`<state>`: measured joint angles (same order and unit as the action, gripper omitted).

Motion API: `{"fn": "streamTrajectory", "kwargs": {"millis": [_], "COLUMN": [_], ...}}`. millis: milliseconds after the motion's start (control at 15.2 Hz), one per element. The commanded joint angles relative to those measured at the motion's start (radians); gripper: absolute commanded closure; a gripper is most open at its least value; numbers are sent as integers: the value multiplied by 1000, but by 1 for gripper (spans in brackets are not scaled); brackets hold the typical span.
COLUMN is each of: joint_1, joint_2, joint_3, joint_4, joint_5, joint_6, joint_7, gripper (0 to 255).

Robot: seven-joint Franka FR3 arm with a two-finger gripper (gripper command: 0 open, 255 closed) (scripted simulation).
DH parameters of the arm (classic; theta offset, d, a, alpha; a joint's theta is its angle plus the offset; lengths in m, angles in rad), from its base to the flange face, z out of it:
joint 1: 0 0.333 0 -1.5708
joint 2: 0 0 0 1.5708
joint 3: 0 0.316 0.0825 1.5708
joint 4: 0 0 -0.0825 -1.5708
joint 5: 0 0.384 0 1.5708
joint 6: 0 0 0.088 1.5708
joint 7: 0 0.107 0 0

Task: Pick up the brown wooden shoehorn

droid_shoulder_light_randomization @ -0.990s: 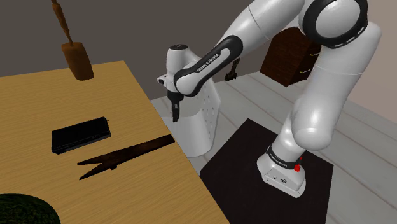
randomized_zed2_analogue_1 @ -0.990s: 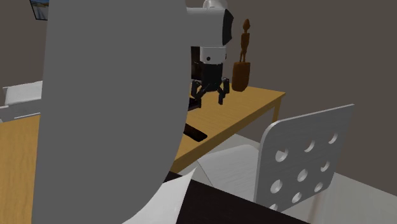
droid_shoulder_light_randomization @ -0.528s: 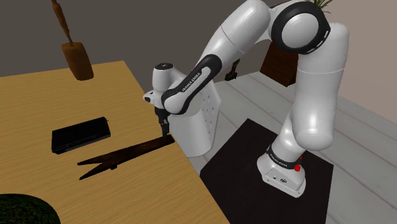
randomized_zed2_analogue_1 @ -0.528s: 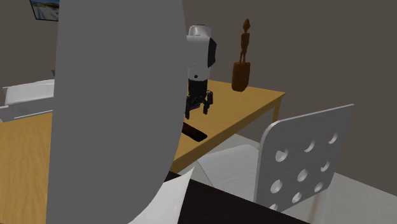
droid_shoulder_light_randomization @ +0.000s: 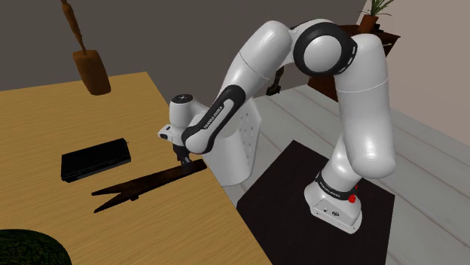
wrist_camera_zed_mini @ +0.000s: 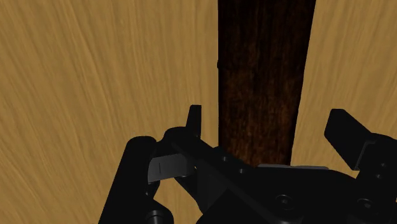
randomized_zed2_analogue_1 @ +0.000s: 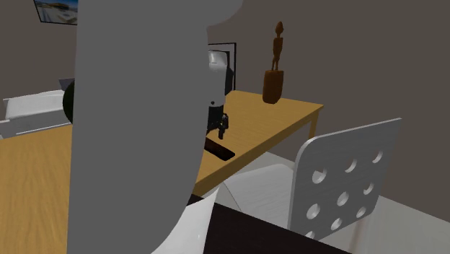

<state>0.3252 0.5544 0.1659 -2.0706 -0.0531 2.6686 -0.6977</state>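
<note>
The shoehorn (droid_shoulder_light_randomization: 143, 184) is a long, dark brown wooden strip lying flat on the light wooden table (droid_shoulder_light_randomization: 45, 120), its broad end near the table's edge. My gripper (droid_shoulder_light_randomization: 183, 159) hangs low over that broad end. In the wrist view the shoehorn (wrist_camera_zed_mini: 264, 63) runs straight out between the two fingers, which stand apart on either side of it, and the gripper (wrist_camera_zed_mini: 270, 127) is open. From the second exterior view the gripper (randomized_zed2_analogue_1: 221, 130) hovers just above the shoehorn's end (randomized_zed2_analogue_1: 220, 151), with a large grey arm link hiding much of the table.
A flat black box (droid_shoulder_light_randomization: 96, 159) lies beyond the shoehorn. A carved wooden figurine (droid_shoulder_light_randomization: 90, 68) stands at the table's far corner, and a dark green object (droid_shoulder_light_randomization: 30, 248) sits at the near left. A white perforated chair (droid_shoulder_light_randomization: 237, 143) presses against the table's edge under my arm.
My arm has swung toward the shoulder view's left and come down, bringing the gripper from above the chair's edge to just over the shoehorn's broad end. The shoehorn has not moved.
</note>
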Motion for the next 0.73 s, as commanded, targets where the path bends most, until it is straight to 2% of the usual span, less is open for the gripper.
{"fn": "streamTrajectory", "kwargs": {"millis": [0,330,396,660], "joint_1": [3,10,9,10], "joint_2": [25,69,70,71], "joint_3": [-4,-12,-12,-12], "joint_4": [7,20,20,21], "joint_5": [-5,-11,-11,-12], "joint_6": [19,50,50,50], "joint_7": [0,3,2,3], "gripper": [0,0,255,255]}}
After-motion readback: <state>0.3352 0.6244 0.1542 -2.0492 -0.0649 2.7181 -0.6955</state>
